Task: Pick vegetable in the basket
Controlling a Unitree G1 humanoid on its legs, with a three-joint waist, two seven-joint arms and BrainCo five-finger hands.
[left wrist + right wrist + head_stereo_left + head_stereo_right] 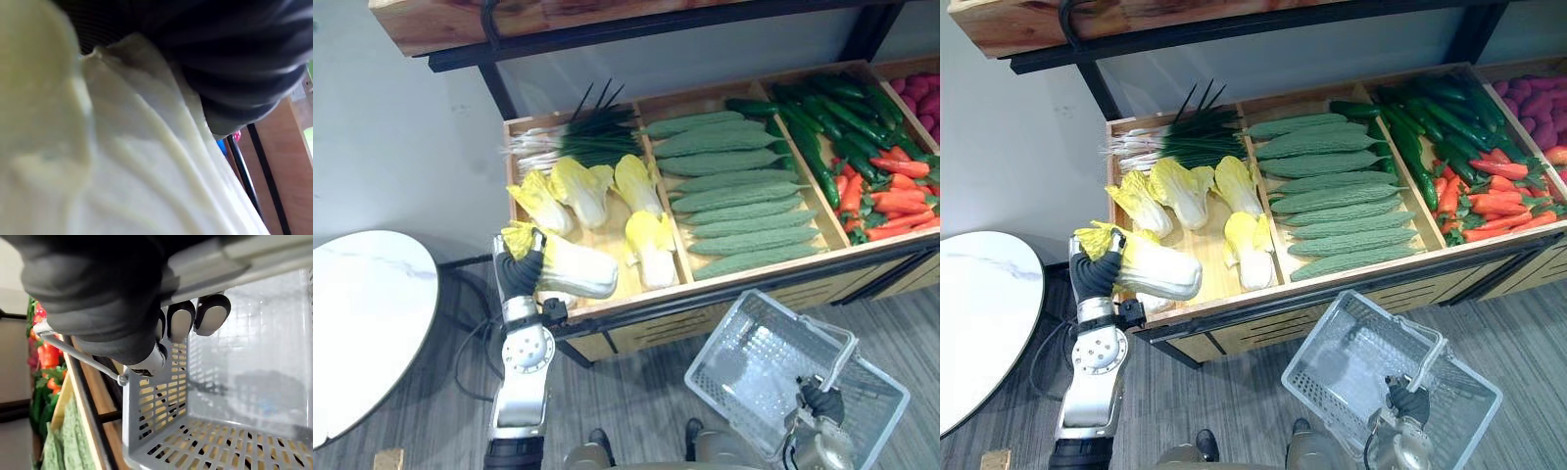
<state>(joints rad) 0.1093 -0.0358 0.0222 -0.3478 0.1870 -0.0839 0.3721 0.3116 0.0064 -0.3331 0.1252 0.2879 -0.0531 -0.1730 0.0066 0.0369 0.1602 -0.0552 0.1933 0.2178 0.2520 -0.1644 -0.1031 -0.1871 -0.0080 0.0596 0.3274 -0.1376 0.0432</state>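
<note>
The wooden stand (pixel 759 277) has compartments of produce, bitter gourds (pixel 734 196) in the middle one. A round white worktop (pixel 362 313) stands to its left. On the floor side, low in front of the stand, a grey basket (pixel 754 357) hangs empty. The napa cabbage (pixel 579 272) is at the stand's front-left corner, beside 5 others, with the left hand (pixel 519 272) and its fingers wrapped round the leafy end. The right hand (pixel 822 399) has its fingers (pixel 180 319) curled over the basket's handle (pixel 803 315).
</note>
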